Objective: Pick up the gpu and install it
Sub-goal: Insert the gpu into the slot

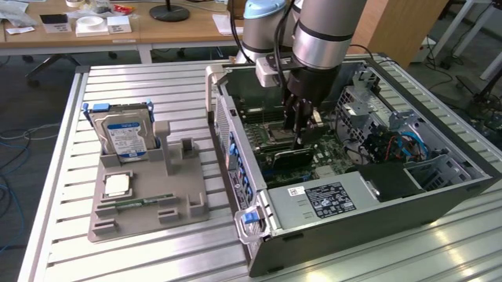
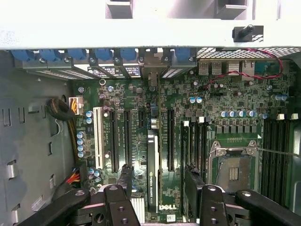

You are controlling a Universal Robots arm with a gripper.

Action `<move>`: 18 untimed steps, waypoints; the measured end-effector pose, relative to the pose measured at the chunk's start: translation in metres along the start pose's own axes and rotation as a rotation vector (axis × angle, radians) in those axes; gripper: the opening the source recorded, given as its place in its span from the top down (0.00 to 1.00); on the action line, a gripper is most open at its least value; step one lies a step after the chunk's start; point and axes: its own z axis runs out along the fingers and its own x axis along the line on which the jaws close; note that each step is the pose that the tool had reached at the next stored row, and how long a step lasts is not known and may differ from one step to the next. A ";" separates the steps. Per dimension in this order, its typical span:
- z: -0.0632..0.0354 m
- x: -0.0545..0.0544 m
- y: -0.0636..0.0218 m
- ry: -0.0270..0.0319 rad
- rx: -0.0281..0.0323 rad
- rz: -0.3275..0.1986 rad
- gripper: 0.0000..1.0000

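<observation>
Here the black fingers (image 2: 127, 176) stand apart, one on each side of the gpu (image 2: 153, 176), gripping nothing. The gpu, a thin dark card with a black cooler face, stands upright on its edge in a slot of the green motherboard (image 2: 225, 101), beside the empty silver processor socket (image 2: 233, 165). The gripper (image 2: 159, 181) hangs just above the card, inside the open dark-grey metal computer case (image 1: 357, 202). Beside the case on the slatted aluminium bench (image 1: 141, 82), a grey plastic fixture (image 1: 149, 197) holds a blue-labelled hard drive (image 1: 126, 138).
</observation>
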 end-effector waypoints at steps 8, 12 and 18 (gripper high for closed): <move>-0.0082 0.000 -0.0002 -0.0003 0.0002 0.000 0.42; -0.0122 0.000 -0.0003 -0.0002 0.0001 0.000 0.42; -0.0133 0.000 -0.0004 -0.0003 0.0002 0.000 0.42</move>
